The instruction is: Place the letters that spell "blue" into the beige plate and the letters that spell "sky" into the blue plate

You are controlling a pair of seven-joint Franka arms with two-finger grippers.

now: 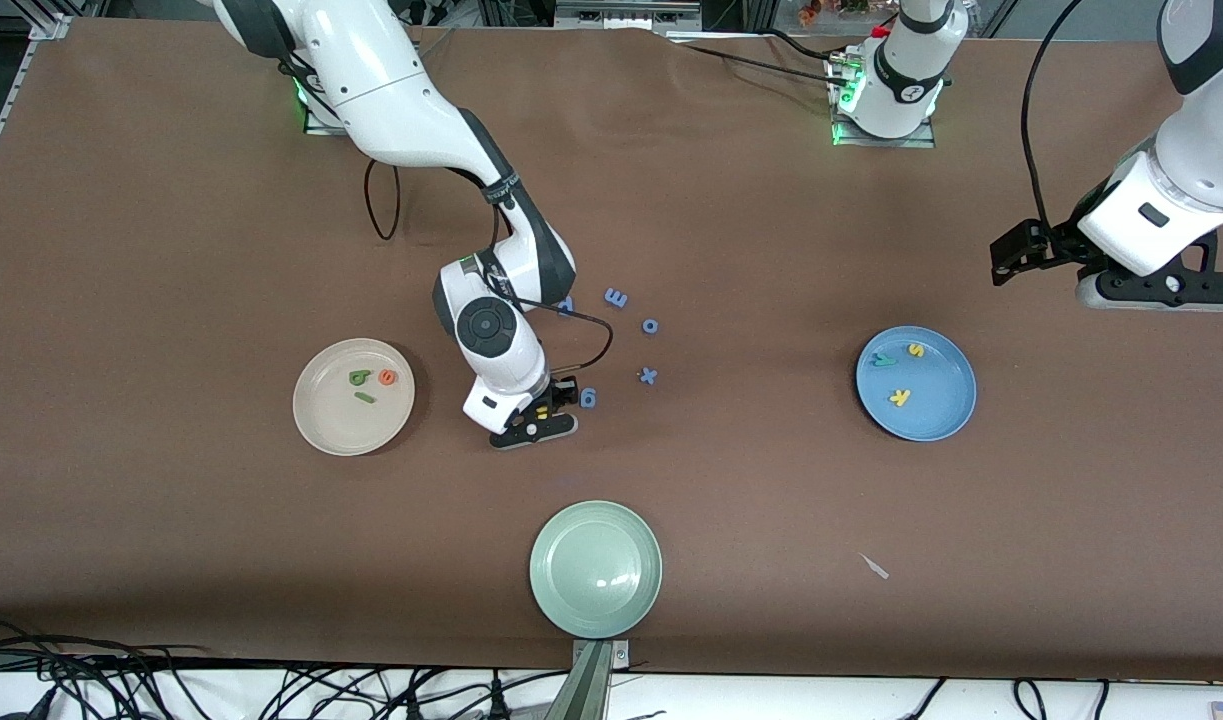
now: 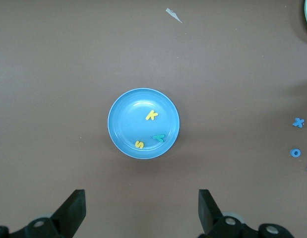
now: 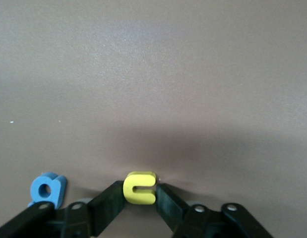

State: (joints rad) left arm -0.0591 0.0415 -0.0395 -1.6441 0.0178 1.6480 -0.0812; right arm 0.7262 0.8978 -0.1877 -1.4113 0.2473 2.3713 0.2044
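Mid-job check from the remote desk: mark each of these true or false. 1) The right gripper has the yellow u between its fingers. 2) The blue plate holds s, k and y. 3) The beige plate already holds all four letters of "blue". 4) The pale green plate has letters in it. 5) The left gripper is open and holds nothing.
1) True: the right gripper is shut on the yellow u, beside the blue g.
2) True: the blue plate holds the yellow s, yellow k and teal y.
3) False: the beige plate holds only the green b, orange e and green l.
4) False: the pale green plate holds no letters.
5) True: the left gripper waits open over the table beside the blue plate.
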